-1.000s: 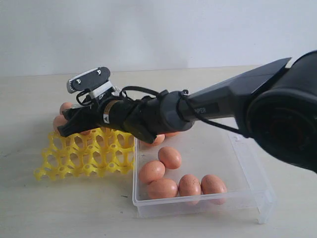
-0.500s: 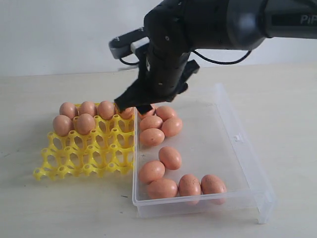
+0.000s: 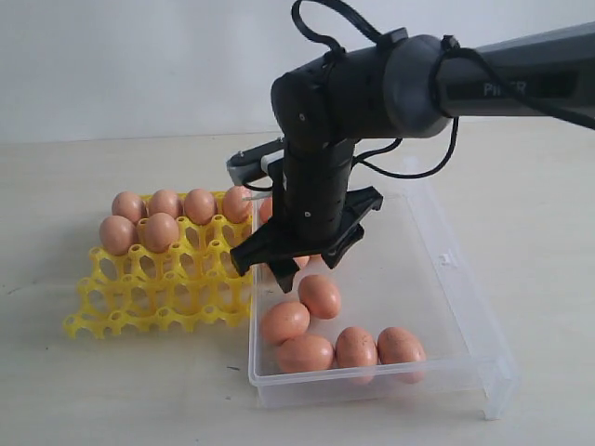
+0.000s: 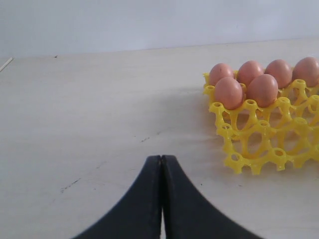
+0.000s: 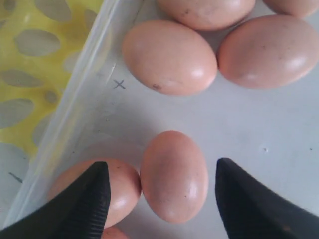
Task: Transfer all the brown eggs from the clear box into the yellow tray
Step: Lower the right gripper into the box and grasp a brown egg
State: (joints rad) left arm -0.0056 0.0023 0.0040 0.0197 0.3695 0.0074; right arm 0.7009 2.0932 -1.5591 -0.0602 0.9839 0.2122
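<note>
Six brown eggs [image 3: 158, 230] sit in the two far rows of the yellow tray [image 3: 158, 297]. More brown eggs [image 3: 305, 353] lie in the clear box [image 3: 446, 307], some hidden behind the arm. My right gripper [image 3: 290, 269] points down into the box and is open. In the right wrist view the right gripper [image 5: 160, 167] straddles one egg [image 5: 174, 174] without touching it, and one fingertip [image 5: 94, 194] hangs over a neighbouring egg [image 5: 122, 189] by the box wall. My left gripper [image 4: 161, 160] is shut and empty, well above the table beside the tray [image 4: 259, 144].
Several more eggs [image 5: 169, 57] lie close together just beyond the right gripper. The box wall [image 5: 75, 124] runs between that gripper and the tray. The tray's two near rows of cups [image 3: 139, 311] hold nothing.
My right arm has swung from above the tray back over the clear box and come down among the eggs. The tray's far row now shows a fourth egg.
</note>
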